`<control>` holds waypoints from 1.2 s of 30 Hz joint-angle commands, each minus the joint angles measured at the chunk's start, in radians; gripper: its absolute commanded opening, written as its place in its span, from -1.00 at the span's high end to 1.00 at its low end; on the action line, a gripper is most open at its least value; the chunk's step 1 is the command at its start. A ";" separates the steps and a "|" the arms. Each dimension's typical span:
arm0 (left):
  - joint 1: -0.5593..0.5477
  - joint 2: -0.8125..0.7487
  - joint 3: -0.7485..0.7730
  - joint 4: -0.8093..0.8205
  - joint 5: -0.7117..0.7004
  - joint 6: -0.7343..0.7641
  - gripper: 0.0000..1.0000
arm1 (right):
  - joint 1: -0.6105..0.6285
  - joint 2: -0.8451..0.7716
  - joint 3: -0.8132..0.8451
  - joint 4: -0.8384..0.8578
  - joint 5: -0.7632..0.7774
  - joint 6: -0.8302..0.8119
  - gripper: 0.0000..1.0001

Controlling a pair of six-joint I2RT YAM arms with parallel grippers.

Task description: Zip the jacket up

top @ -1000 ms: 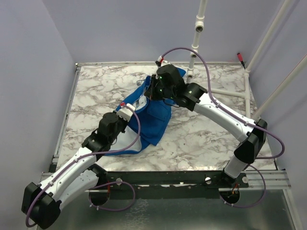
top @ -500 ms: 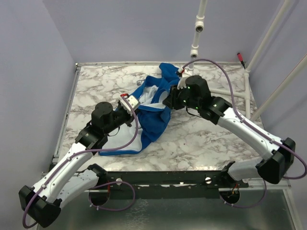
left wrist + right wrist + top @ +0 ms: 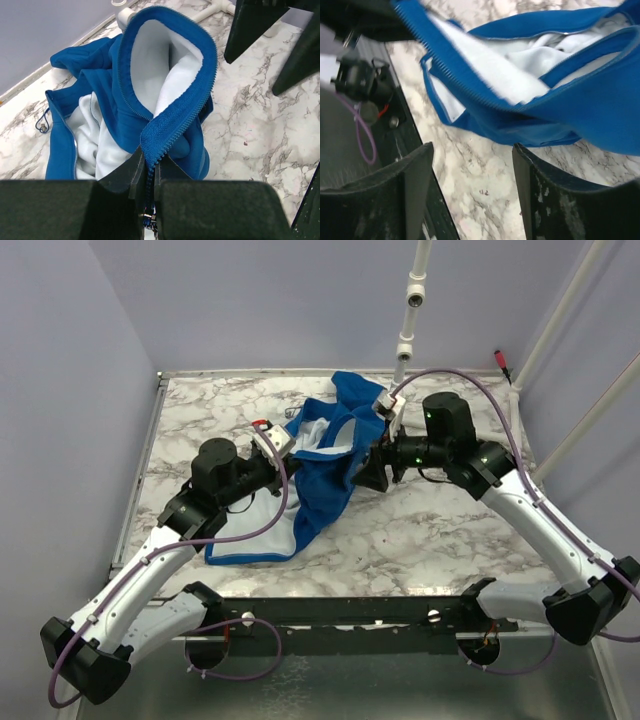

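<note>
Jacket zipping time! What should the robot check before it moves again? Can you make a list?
1. Left gripper pinching the jacket by its zipper edge: ok.
2. Right gripper open and empty, ready to grab: ok.
3. Zipper slider found: cannot tell, hidden down by the grip.
4. Front zipped up: not ok, the white lining shows.

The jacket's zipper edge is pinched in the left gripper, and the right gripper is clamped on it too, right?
No: the left gripper pinches the jacket by its zipper edge, but the right gripper is open, holding nothing, as the right wrist view shows.
</note>
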 commanded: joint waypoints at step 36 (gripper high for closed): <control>0.006 0.009 0.072 -0.025 -0.004 0.015 1.00 | 0.189 0.247 -0.185 0.776 -0.196 -0.334 -0.91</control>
